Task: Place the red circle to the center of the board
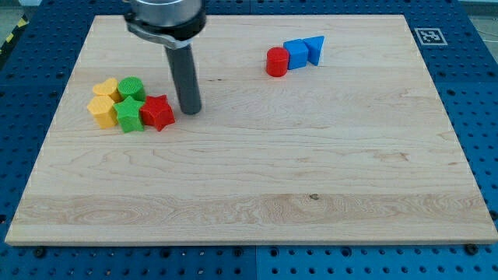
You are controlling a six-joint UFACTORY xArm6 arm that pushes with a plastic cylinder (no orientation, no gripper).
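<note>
My tip (190,111) is a bare rod, no jaws, holding nothing, down on the board (257,179), just right of the red star (158,113). Red circle (276,61) sits well apart, up-right of it, touching the blue cube (296,54).

You lose the arm's mount (166,15) at the view's top edge, beyond the board's far edge. The green cylinder (131,88) near the board's left edge is partly hidden behind the green block (129,114). The blue triangle (315,49) sits partly behind the blue cube (296,54).
</note>
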